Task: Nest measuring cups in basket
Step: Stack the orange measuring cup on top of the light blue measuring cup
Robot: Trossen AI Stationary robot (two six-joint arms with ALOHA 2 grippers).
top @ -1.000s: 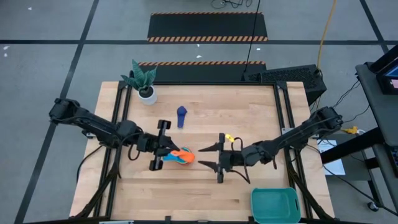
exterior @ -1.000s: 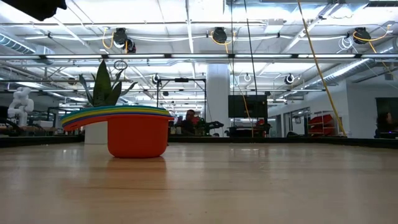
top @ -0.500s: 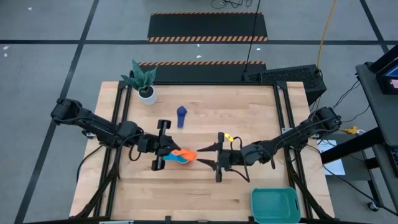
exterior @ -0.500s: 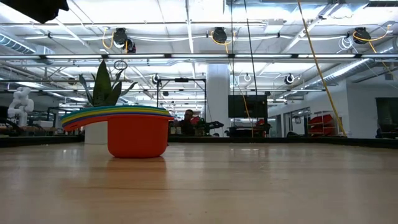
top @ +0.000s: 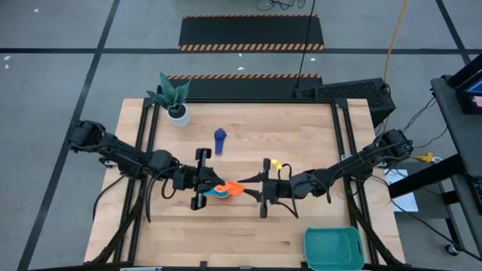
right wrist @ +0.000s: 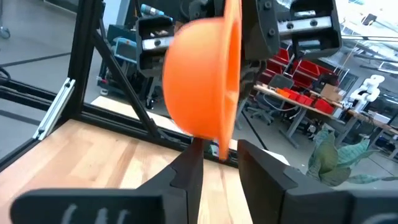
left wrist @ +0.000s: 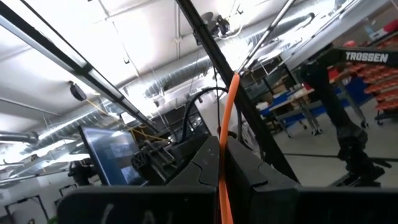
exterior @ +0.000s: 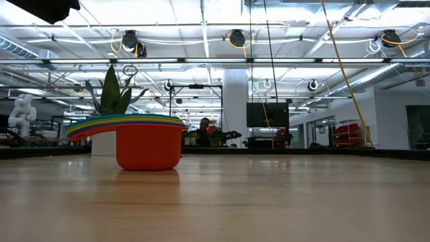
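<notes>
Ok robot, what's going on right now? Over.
Left pincer shut on orange cup, mid-table. Right pincer at the cup, grip unclear. Basket near corner. Nothing in the way.

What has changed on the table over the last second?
The left gripper, shut on the orange cup, carried it toward the right gripper, whose fingers narrowed around the cup's edge. The navy cup, plant pot and basket stayed put.

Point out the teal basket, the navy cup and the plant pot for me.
basket point(top: 333, 248): high view, its inside floor.
navy cup point(top: 220, 138): high view, its bowl.
plant pot point(top: 178, 114): high view, the white rim.
</notes>
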